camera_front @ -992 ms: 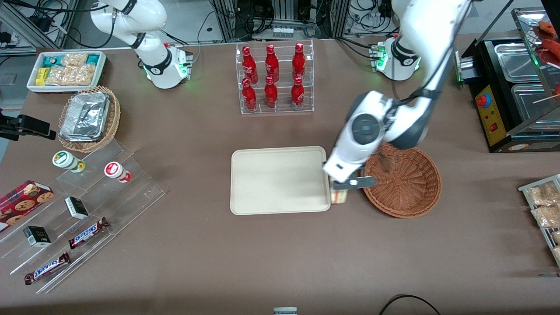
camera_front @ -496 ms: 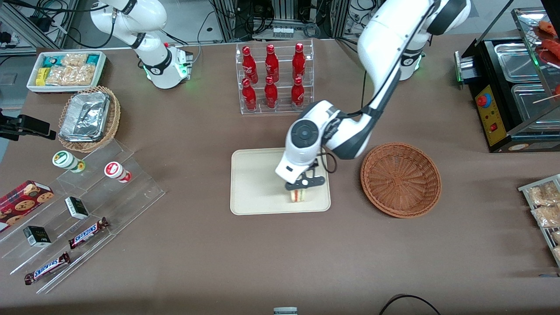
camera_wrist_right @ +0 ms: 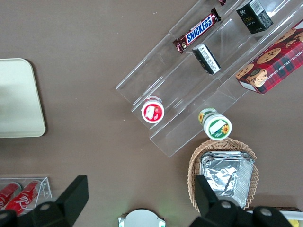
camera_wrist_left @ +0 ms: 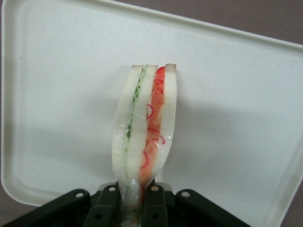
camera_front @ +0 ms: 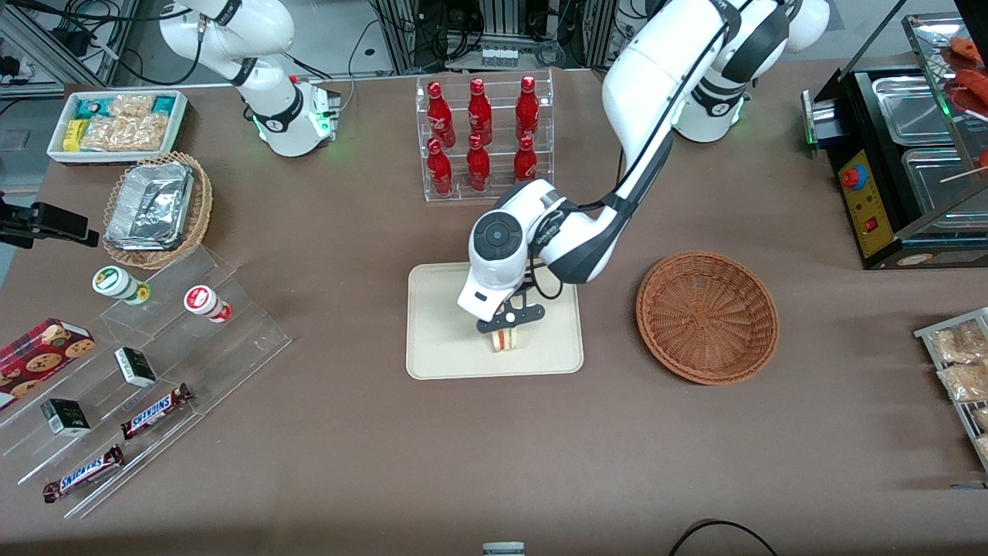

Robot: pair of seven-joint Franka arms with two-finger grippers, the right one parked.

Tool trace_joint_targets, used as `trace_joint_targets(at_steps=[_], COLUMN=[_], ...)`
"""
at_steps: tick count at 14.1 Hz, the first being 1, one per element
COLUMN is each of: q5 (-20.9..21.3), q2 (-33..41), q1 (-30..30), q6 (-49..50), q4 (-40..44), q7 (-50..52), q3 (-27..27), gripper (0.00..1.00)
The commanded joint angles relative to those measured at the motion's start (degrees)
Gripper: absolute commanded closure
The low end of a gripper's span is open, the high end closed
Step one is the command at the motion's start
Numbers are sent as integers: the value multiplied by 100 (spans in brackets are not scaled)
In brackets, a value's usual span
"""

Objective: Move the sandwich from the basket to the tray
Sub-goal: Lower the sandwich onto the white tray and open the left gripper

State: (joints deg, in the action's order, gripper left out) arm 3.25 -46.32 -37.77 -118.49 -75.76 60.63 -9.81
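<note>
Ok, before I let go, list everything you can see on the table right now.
sandwich: 1, pale bread with red and green filling, held over the tray
tray: 1, cream, mid-table
brown basket: 1, reddish-brown wicker, beside the tray, nothing in it
bottles: 6, red, in a clear rack farther from the front camera than the tray
tan basket: 1, holding silver foil containers, toward the parked arm's end
white bin: 1, snack packets inside
chocolate bars: 2, brown wrappers, on clear steps
cookie box: 1, red
black warmer: 1, toward the working arm's end
claw: 1, black, shut on the sandwich above the tray
</note>
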Motion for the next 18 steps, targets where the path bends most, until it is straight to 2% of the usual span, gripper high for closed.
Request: trace_joint_targets(at_steps=[1, 2, 3, 4, 10, 12, 18], q5=[123, 123, 123, 132, 255, 246, 159], q2=[-211, -246, -272, -272, 218, 395, 1036], q1=[-134, -134, -134, -134, -55, -55, -37], q6=[98, 89, 89, 89, 238, 624, 1117], q4=[325, 386, 404, 395, 377, 447, 431], q7=[229, 256, 282, 300, 168, -24, -1185], q3=[93, 93, 93, 93, 102, 137, 891], gripper=[100, 100, 64, 1, 0, 0, 0])
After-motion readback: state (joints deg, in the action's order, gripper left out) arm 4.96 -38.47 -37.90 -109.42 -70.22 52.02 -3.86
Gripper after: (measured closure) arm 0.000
